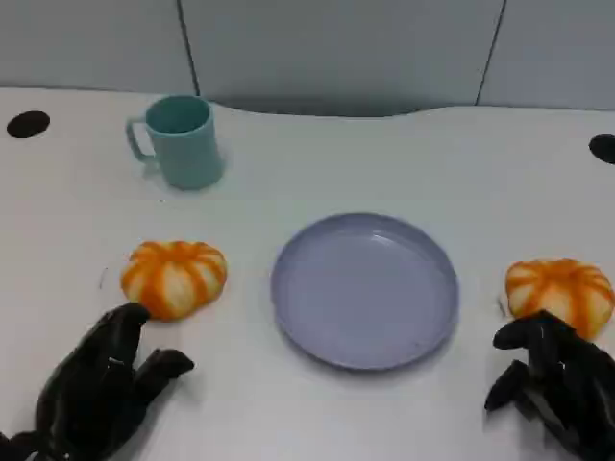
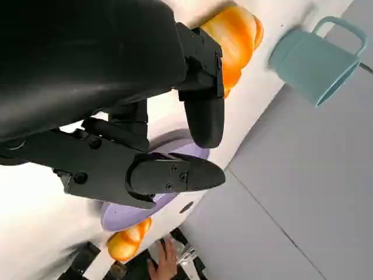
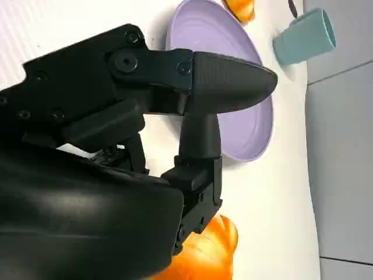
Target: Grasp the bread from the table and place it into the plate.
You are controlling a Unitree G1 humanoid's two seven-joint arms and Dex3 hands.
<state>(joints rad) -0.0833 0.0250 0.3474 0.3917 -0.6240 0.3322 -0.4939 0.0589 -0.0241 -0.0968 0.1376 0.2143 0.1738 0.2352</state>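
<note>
Two orange pumpkin-shaped breads lie on the white table, one (image 1: 174, 277) left of the lilac plate (image 1: 364, 288) and one (image 1: 560, 292) to its right. The plate holds nothing. My left hand (image 1: 101, 389) sits just in front of the left bread, fingers apart, a fingertip close to its near edge. My right hand (image 1: 557, 379) is right in front of the right bread, fingers spread and holding nothing. In the left wrist view the left bread (image 2: 232, 44) lies beyond my fingers (image 2: 204, 116). The right bread (image 3: 207, 254) shows beside my right fingers (image 3: 201, 140).
A teal mug (image 1: 183, 141) stands at the back left, its handle to the left. Two black holes (image 1: 27, 124) mark the table's far corners. A grey panelled wall runs behind. A person's hand (image 2: 166, 262) shows past the table's right end.
</note>
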